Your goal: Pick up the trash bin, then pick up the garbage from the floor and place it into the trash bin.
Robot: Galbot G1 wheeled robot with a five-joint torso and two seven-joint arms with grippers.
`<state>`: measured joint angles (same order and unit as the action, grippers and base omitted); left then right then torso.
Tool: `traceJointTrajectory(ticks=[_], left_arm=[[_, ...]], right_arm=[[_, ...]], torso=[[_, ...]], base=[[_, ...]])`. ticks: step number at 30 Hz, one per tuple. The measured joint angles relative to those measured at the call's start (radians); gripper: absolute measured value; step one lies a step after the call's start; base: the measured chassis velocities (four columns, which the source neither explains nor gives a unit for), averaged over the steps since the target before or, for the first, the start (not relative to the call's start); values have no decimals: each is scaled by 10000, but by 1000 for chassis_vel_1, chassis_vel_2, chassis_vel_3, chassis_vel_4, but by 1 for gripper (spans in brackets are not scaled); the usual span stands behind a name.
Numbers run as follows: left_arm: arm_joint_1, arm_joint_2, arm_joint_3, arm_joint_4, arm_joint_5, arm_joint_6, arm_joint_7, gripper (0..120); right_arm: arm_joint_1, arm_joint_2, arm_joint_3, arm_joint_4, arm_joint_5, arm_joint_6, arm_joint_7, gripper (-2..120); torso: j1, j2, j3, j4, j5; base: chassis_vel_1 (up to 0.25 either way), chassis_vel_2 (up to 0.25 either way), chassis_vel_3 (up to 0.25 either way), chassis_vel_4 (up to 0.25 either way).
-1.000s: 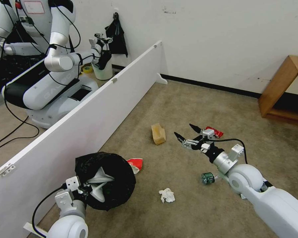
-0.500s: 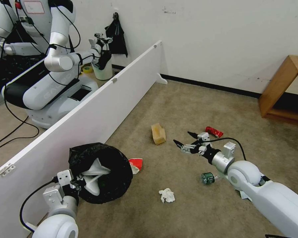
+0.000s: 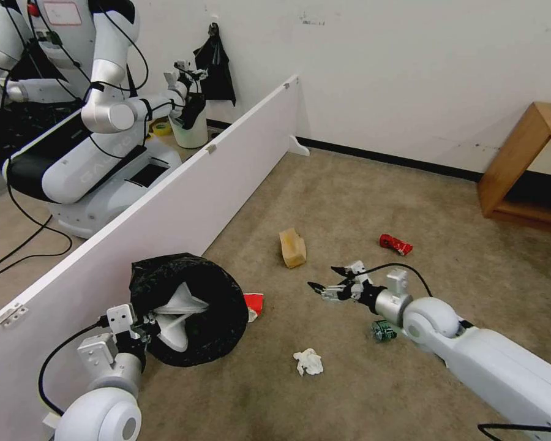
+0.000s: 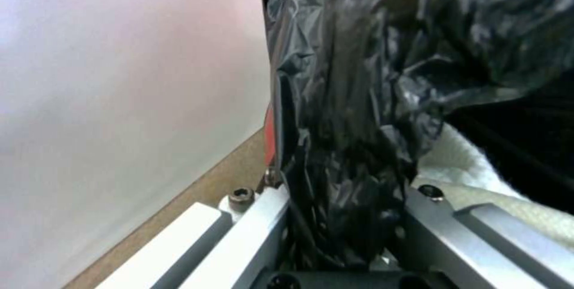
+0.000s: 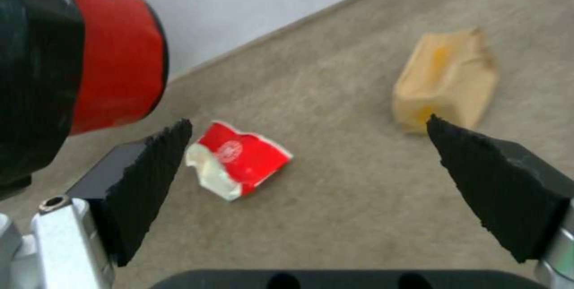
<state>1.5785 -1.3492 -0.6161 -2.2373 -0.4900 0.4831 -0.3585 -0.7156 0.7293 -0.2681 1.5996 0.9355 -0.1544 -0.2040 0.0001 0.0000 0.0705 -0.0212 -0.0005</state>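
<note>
Bin [image 3: 193, 309] off floor, rim and black liner clamped between left gripper [image 4: 344, 230] jaws, mouth tipped toward open floor; white item already inside. Right gripper [image 3: 333, 288] low over carpet, jaws spread wide, nothing between them. Crushed paper cup [image 5: 239, 159] ahead of jaws, nearer one fingertip; paper bag [image 5: 445, 80] beyond other fingertip. First step judged done. Left on floor: cup, bag, tissue [image 3: 308, 361], can [image 3: 396, 244], bottle [image 3: 384, 331].

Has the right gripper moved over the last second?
Yes. The right gripper, open, has moved down toward the carpet, now nearer the paper cup; the can stayed put.
</note>
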Motion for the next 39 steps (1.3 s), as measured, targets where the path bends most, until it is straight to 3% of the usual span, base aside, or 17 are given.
traceJointTrajectory(ticks=[14, 21, 28, 39], left_arm=[[-235, 110, 85, 334, -130, -76, 174, 0], [-277, -13, -84, 545, -155, -271, 359, 0], [-187, -185, -116, 554, -156, -415, 454, 0], [-47, -331, -146, 516, -111, -615, 596, 0]], right_arm=[[1698, 1160, -1985, -1447, 896, -888, -47, 100], [3126, 1655, -3713, -1990, 1797, -2556, 184, 100], [4148, 1882, -4782, -2337, 2700, -3368, 451, 100], [4643, 1924, -5631, -2603, 3619, -3722, 521, 100]], torso=[[0, -1, 2, 1, 3], [1, -1, 1, 0, 5], [0, -1, 0, 0, 4], [0, 0, 0, -2, 5]], base=[[0, 0, 0, 0], [0, 0, 0, 0], [0, 0, 0, 0], [0, 0, 0, 0]])
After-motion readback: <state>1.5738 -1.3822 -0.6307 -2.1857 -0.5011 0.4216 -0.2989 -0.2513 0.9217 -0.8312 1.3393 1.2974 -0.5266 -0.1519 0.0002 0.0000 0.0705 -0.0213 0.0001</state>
